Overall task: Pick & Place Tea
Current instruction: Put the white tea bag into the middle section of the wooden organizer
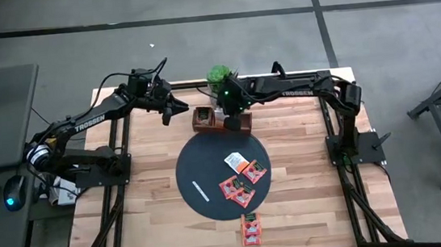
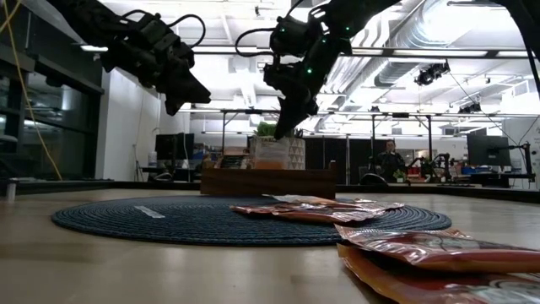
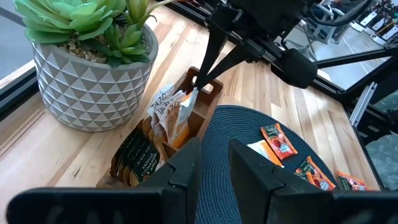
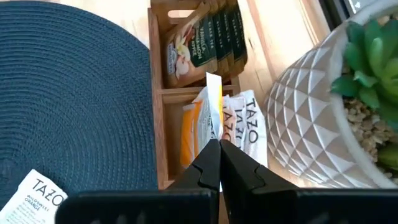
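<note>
Pinching a white tea sachet (image 4: 214,102) in the right gripper (image 4: 219,163), directly above the wooden tray (image 1: 205,120) at the mat's 12 o'clock edge.

Clenched on the sachet's edge, jaws of the right gripper pointing down into the tray's middle compartment, beside other white and orange sachets (image 4: 239,124) standing there; dark green sachets (image 4: 205,37) filling the neighbouring compartment. Hovering at about 11 o'clock of the dark round mat (image 1: 200,162): left gripper (image 3: 212,163), jaws slightly parted and grasping nothing. Lying flat on the mat's 3 to 5 o'clock area: orange-red sachets (image 1: 236,188), and at about 1 to 2 o'clock one white sachet (image 1: 233,161). Resting off the mat at 5 o'clock: more orange-red sachets (image 1: 251,228). Standing just behind the tray: potted succulent (image 3: 87,53).
</note>
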`<state>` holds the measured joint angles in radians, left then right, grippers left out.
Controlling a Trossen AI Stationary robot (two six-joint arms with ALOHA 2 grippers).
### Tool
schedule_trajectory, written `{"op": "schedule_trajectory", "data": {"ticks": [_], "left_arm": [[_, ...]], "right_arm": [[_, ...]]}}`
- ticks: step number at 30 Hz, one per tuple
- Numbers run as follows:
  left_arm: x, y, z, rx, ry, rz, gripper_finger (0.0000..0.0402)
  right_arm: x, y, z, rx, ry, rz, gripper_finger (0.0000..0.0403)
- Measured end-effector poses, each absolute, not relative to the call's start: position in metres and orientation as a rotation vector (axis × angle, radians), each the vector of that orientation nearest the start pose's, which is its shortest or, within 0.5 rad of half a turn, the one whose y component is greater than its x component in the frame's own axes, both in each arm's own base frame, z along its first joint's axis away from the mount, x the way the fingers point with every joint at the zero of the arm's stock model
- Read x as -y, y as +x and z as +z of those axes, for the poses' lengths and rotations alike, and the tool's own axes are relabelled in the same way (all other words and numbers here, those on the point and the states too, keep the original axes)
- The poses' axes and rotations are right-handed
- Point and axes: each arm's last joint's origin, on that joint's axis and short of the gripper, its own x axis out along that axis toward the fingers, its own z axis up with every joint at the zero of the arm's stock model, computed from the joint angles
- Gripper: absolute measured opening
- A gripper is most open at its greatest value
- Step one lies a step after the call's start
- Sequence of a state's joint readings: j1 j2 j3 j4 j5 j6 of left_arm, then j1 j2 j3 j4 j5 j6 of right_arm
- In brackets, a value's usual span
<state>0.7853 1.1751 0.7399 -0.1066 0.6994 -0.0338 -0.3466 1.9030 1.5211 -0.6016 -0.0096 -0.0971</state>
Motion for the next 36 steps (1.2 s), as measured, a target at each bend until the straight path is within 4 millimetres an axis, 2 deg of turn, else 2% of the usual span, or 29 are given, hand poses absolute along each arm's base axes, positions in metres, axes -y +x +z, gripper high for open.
{"op": "schedule_trajectory", "data": {"ticks": [10,22,29,36], "left_arm": [[-0.158,0.185,0.252,-0.398,-0.399,0.09,0.0081],[-0.158,0.185,0.252,-0.399,-0.397,0.09,0.0081],[-0.158,0.185,0.252,-0.394,-0.404,0.061,0.0081],[-0.149,0.193,0.251,-0.404,-0.407,0.005,0.0081]], "right_arm": [[0.138,0.389,0.231,-0.978,0.121,-0.229,0.0011],[0.136,0.39,0.234,-0.962,0.169,-0.264,0.0132],[0.112,0.377,0.269,-0.923,0.167,-0.299,0.014],[0.064,0.356,0.294,-1.004,0.103,-0.36,0.0121]]}}
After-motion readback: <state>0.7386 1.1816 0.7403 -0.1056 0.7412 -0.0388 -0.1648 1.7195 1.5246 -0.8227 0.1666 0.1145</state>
